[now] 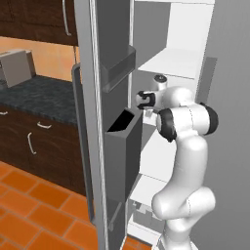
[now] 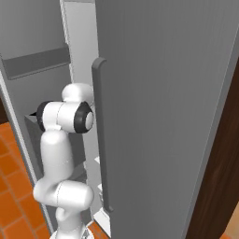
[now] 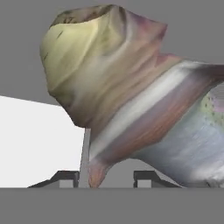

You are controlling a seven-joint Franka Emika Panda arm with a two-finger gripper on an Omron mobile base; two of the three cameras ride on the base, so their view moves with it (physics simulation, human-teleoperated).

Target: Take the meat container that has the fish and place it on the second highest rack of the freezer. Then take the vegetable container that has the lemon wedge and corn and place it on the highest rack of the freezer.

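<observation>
The gripper [image 3: 106,178] stands partly open inside the freezer [image 1: 185,34], with the fish [image 3: 131,105] close before it.

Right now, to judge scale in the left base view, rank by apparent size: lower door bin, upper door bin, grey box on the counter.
1. lower door bin.
Then upper door bin and grey box: about alike, the box farther off, so unranked.

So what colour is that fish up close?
The fish is yellowish at one end, then silvery-grey with a reddish-brown stripe, seen best in the hand view.
</observation>
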